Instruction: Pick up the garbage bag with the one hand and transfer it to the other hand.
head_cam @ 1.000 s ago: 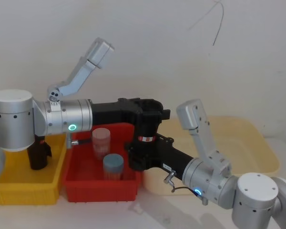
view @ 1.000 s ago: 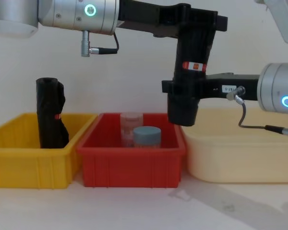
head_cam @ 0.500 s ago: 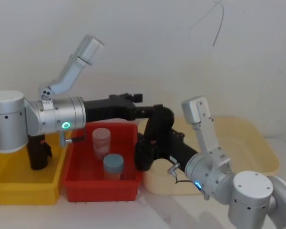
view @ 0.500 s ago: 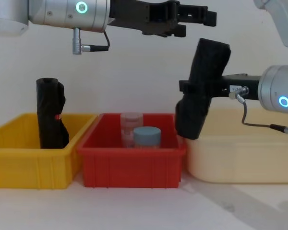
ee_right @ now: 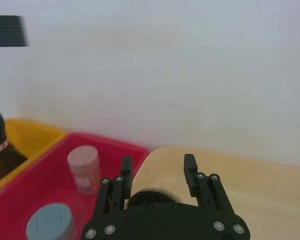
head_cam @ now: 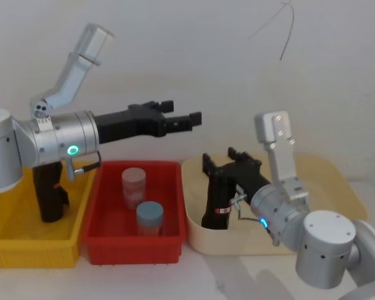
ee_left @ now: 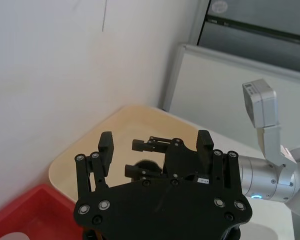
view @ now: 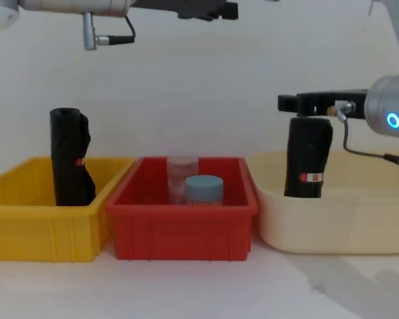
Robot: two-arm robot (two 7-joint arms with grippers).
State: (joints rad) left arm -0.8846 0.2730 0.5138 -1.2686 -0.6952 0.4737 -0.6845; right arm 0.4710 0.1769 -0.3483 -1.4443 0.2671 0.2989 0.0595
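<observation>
The left gripper is spread wide and the right one about half open, and neither has a firm hold on anything that I can see. The left gripper (head_cam: 186,111) hangs empty in the upper middle of the head view, high over the red bin (head_cam: 131,247). The right gripper (head_cam: 220,161) sits lower, right of centre. Its fingers are just above the top of the garbage bag (view: 307,156) and are set wider than the roll. I cannot tell whether a pad brushes the plastic. The bag stands on end inside the cream tub (view: 332,226), at the tub's left end. It leans slightly, and its red-and-white label faces the chest camera.

The main risk, as I judge it, is a topple. The roll is tall and narrow, already off vertical, and nothing braces it. If the right gripper draws away sideways rather than straight up, a finger could clip the top and knock it over. Wrinkled plastic could also snag on a finger and be dragged along.

A lesser risk is a mix-up, because a similar black roll (view: 70,159) stands in the yellow bin (view: 26,232) at the left of the chest view.
</observation>
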